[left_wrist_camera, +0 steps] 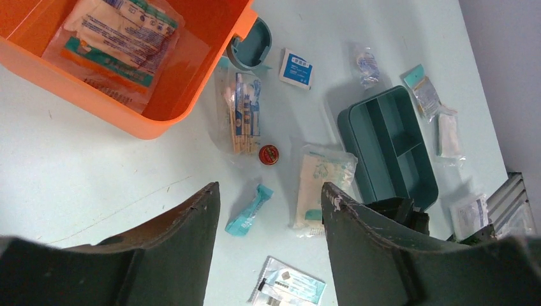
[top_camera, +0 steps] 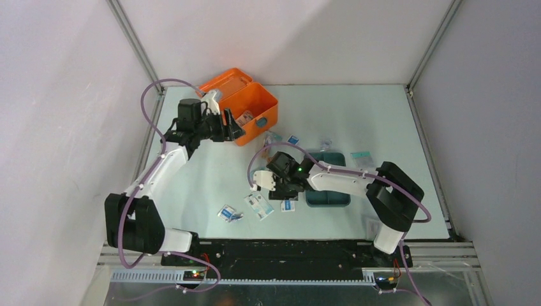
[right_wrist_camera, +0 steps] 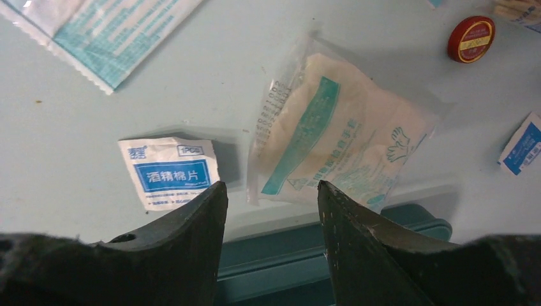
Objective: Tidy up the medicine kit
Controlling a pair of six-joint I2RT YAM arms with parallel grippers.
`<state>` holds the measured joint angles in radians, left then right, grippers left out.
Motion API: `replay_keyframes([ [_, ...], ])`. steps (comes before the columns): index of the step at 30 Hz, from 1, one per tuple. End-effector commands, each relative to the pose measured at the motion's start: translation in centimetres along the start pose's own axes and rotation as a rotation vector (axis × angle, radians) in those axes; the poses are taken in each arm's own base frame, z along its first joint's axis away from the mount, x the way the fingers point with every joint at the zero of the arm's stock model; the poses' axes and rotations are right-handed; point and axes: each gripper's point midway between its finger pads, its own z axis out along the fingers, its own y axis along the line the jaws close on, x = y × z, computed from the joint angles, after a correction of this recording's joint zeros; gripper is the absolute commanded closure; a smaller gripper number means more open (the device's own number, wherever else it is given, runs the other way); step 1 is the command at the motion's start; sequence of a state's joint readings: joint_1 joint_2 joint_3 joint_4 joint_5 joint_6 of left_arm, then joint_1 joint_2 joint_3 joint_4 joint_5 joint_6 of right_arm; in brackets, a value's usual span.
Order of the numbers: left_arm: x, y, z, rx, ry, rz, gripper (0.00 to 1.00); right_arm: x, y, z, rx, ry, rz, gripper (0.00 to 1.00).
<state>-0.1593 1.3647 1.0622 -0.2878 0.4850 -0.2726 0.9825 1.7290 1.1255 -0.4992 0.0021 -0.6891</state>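
Item: medicine kit (top_camera: 271,109). Orange box, lid thrown back, standing at the far left of the counter (top_camera: 210,172).

Contents: one clear dressing packet (left_wrist_camera: 108,44) lies flat inside. No other contents are visible.

Beside it: a pack of swab sticks (left_wrist_camera: 242,115) and a small red tin (left_wrist_camera: 268,154).

Left pincer (left_wrist_camera: 269,191): spread wide and holding nothing, poised just beside the kit's near wall.

Further out: a teal tray (left_wrist_camera: 421,191), its visible compartments bare, with a gauze packet (right_wrist_camera: 338,146) and an alcohol-wipe sachet (right_wrist_camera: 169,172) just beside it.

Right pincer (right_wrist_camera: 271,191): parted and empty, hanging over the gauze packet's near edge.

Step, as judged: gathering loose supplies, with most not yet stowed.

Next move: the right pincer probably has to lower and pinch the thin, limp gauze packet by an edge, keeping off the tray rim.
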Motion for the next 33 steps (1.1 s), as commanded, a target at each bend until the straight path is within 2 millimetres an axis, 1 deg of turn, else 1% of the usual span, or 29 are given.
replay_keyframes([
  [1,-1.5,-0.9,-0.2,0.032,-0.028,0.001,0.36,-0.5,-1.7,0.2,0.096,0.013,-0.027,0.42],
  [6,-1.7,-0.7,-0.3,0.019,-0.036,0.01,0.36,-0.1,-1.7,1.1,0.114,0.049,-0.044,0.5],
  [10,-1.8,-0.3,-0.4,-0.001,-0.046,0.025,0.35,-0.1,-1.7,1.2,0.133,0.061,-0.047,0.58],
  [13,-2.1,0.2,-0.5,-0.03,-0.056,0.052,0.33,-0.2,-1.5,0.6,0.128,0.055,-0.041,0.73],
  [14,-2.2,0.4,-0.5,-0.036,-0.059,0.06,0.33,-0.3,-1.6,0.0,0.13,0.051,-0.042,0.84],
  [15,-2.3,0.7,-0.5,-0.048,-0.062,0.076,0.32,-0.4,-1.6,-0.4,0.133,0.046,-0.044,0.89],
  [16,-2.5,0.8,-0.4,-0.052,-0.064,0.085,0.32,-0.6,-1.8,-1.4,0.144,0.035,-0.049,0.99],
  [17,-2.5,0.8,-0.4,-0.052,-0.064,0.109,0.3,-1.1,-2.3,-2.5,0.162,0.009,-0.049,1.0],
  [18,-2.5,0.7,-0.4,-0.043,-0.062,0.124,0.29,-1.2,-2.4,-3.2,0.168,-0.001,-0.053,1.0],
  [19,-2.5,0.4,-0.4,-0.019,-0.059,0.176,0.26,-1.9,-2.9,-4.8,0.19,-0.044,-0.049,1.0],
  [20,-2.5,0.4,-0.5,-0.011,-0.062,0.208,0.25,-2.1,-3.4,-5.5,0.203,-0.067,-0.039,1.0],
  [21,-2.6,0.3,-0.5,0.003,-0.066,0.268,0.25,-2.9,-3.9,-7.3,0.224,-0.122,-0.032,1.0],
  [22,-2.5,0.1,-0.6,0.022,-0.067,0.318,0.25,-3.1,-4.7,-8.3,0.241,-0.151,-0.008,1.0],
  [23,-2.7,-0.2,-0.6,0.037,-0.078,0.349,0.25,-3.7,-5.0,-9.6,0.239,-0.196,0.007,1.0],
  [24,-2.7,-1.1,-0.8,0.091,-0.084,0.393,0.25,-3.6,-6.0,-10.8,0.242,-0.21,0.058,1.0],
  [25,-3.0,-2.1,-1.0,0.137,-0.099,0.427,0.25,-4.2,-5.9,-11.8,0.204,-0.264,0.077,1.0],
  [27,-3.0,-5.3,-1.8,0.289,-0.12,0.542,0.24,-4.2,-6.8,-13.7,0.154,-0.338,0.152,1.0],
  [28,-2.9,-6.9,-2.5,0.362,-0.14,0.631,0.23,-4.0,-7.4,-14.6,0.119,-0.377,0.193,1.0],
  [29,-2.8,-8.5,-2.9,0.408,-0.154,0.684,0.23,-3.8,-7.5,-15.1,0.106,-0.386,0.213,1.0],
  [30,-2.6,-9.6,-3.1,0.467,-0.16,0.728,0.23,-3.7,-8.3,-15.8,0.1,-0.417,0.229,1.0],
  [32,-2.3,-11.6,-3.4,0.576,-0.152,0.746,0.22,-3.5,-9.0,-16.7,0.111,-0.426,0.231,1.0],
  [33,-1.9,-12.6,-3.2,0.615,-0.143,0.757,0.22,-3.4,-9.1,-16.9,0.117,-0.426,0.228,1.0],
])
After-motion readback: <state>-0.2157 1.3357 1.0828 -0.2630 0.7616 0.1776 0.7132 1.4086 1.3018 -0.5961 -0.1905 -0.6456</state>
